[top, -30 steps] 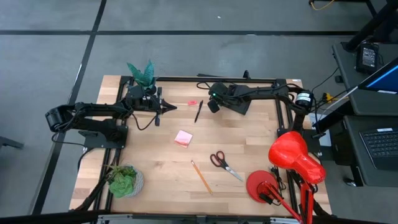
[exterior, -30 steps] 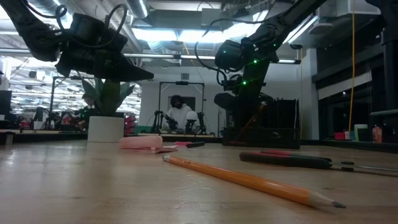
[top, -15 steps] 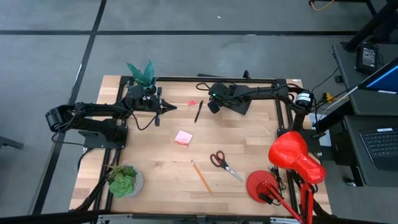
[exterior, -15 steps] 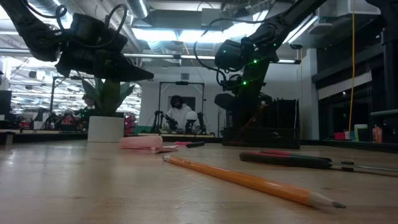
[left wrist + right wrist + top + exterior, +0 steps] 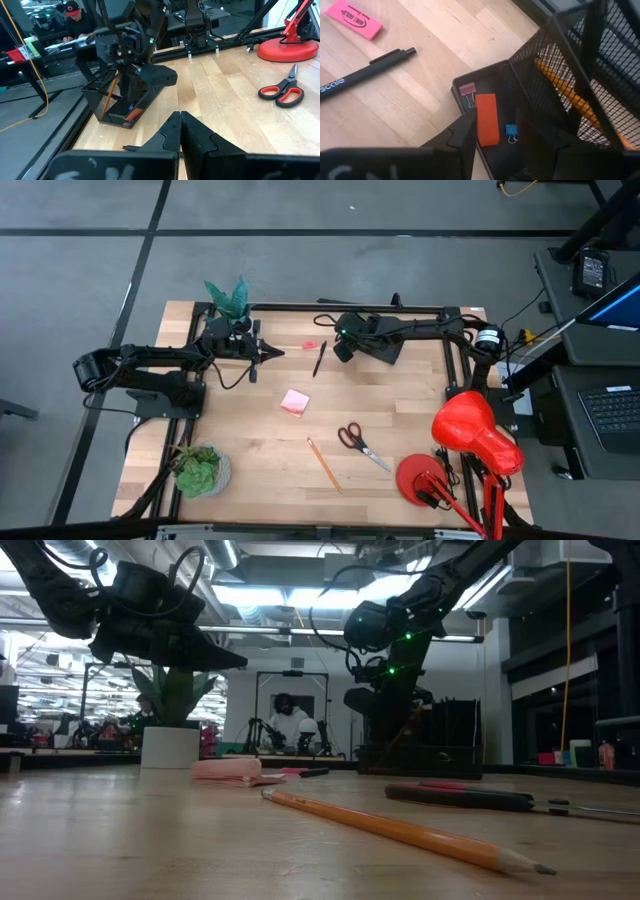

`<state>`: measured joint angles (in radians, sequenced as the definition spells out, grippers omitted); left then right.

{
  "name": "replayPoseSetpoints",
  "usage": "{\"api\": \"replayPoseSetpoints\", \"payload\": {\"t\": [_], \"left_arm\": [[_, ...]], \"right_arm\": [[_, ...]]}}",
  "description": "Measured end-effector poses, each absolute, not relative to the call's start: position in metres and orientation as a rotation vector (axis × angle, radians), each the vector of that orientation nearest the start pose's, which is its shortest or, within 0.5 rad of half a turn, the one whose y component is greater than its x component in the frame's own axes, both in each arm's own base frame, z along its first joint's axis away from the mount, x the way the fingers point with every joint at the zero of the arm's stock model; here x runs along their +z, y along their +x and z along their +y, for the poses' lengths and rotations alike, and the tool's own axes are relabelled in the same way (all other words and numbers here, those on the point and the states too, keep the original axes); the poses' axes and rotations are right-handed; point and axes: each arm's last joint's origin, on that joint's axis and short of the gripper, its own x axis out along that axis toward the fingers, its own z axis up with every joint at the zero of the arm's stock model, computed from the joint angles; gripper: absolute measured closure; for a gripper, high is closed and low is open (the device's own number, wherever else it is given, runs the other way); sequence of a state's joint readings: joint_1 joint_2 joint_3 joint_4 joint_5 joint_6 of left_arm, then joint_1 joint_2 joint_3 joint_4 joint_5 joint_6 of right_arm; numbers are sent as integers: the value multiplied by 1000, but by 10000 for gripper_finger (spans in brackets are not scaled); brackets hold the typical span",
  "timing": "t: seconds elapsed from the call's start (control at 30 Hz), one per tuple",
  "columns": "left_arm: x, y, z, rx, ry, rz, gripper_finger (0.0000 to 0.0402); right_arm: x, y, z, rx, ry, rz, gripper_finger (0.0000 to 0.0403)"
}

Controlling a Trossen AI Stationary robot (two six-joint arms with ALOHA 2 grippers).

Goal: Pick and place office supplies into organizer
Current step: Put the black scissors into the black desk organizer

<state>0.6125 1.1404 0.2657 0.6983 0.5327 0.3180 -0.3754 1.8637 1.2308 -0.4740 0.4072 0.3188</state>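
The right tool (image 5: 492, 132) has opened over the organizer (image 5: 555, 90), empty; an orange eraser (image 5: 487, 119) lies inside. The left tool (image 5: 180, 131) hovers above the worktop (image 5: 400, 420), fully closed, empty.

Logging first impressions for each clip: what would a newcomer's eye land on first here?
Probably the red lamp at the table's near right corner, the brightest thing in view. Next, the right gripper hovers open over the black organizer at the far edge, where an orange eraser and a pencil already lie. Scissors, a sticky pad and a pen remain loose on the wood.
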Motion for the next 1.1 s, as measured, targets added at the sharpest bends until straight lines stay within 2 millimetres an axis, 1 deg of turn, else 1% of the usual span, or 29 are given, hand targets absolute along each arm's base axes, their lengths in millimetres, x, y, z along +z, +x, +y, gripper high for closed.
{"api": "replayPoseSetpoints", "payload": {"t": [0.1,0.3,0.4,0.6,0.87,0.97,1.1], "left_arm": [[178,176,105,56,222,159,399],[178,176,105,56,221,159,399],[178,176,105,55,221,159,400],[178,176,105,55,221,160,399],[175,175,106,54,212,182,399],[174,173,108,58,203,190,400],[174,170,113,80,184,197,399]], "right_arm": [[186,350,-143,-834,208,992,280],[216,372,-130,-730,86,931,304],[224,379,-121,-672,39,919,314],[229,389,-103,-510,25,875,344],[236,388,-92,-470,16,872,397],[235,387,-84,-450,7,905,395],[233,383,-67,-418,2,971,391]]}}
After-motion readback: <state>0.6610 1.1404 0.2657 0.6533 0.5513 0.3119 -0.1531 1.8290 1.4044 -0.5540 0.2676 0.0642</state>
